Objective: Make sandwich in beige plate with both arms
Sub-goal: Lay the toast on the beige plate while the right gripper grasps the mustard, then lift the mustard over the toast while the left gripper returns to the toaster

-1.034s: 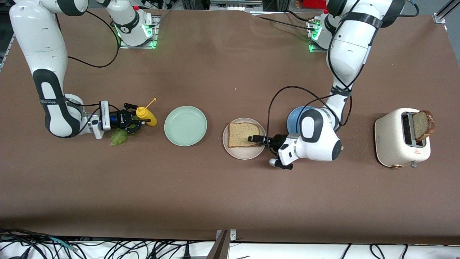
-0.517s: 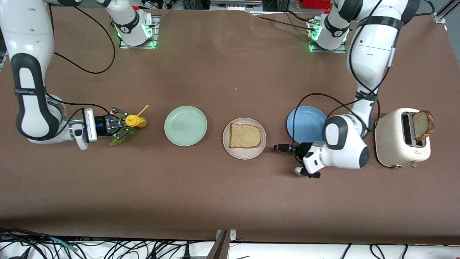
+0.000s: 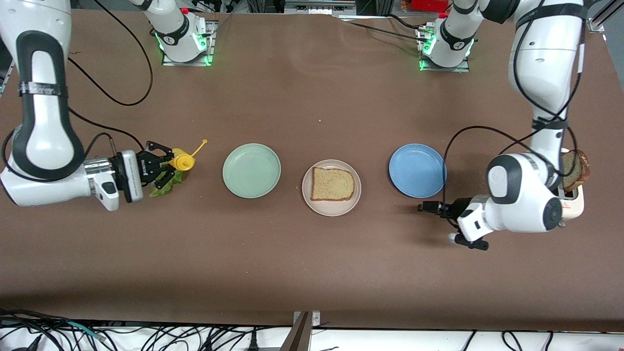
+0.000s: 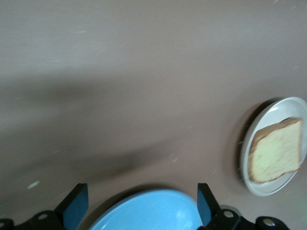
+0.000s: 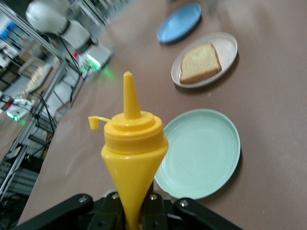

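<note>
1. One bread slice (image 3: pixel 332 184) lies flat in the beige plate (image 3: pixel 319 207) at mid-worktop, between the mint-green plate (image 3: pixel 251 170) and the blue plate (image 3: pixel 417 170); no filling or top slice is on it yet.
2. Right end effector (image 3: pixel 171 164): clamped on the yellow squeeze bottle (image 3: pixel 182 161), which it holds off the worktop at the right arm's end, nozzle pointing up, cap tab flipped open.
3. Lettuce leaf (image 3: pixel 163 187): lies on the worktop directly under that bottle, untouched.
4. Left end effector (image 3: pixel 428 206): fingers apart and empty, over bare worktop just nearer the front camera than the blue plate.
5. Second slice (image 3: pixel 573 169): stands in the toaster (image 3: pixel 575 204) at the left arm's end, largely screened by the left arm.
6. Step in hand, as judged: carrying the bottle to the plated slice.
7. Handling note: keep the bottle level in transit past the mint-green plate, tilt the nozzle down only once centred over the bread, and squeeze lightly so sauce stays inside the crust.
8. Risk: the leaf beneath may snag the fingers if the bottle dips.
</note>
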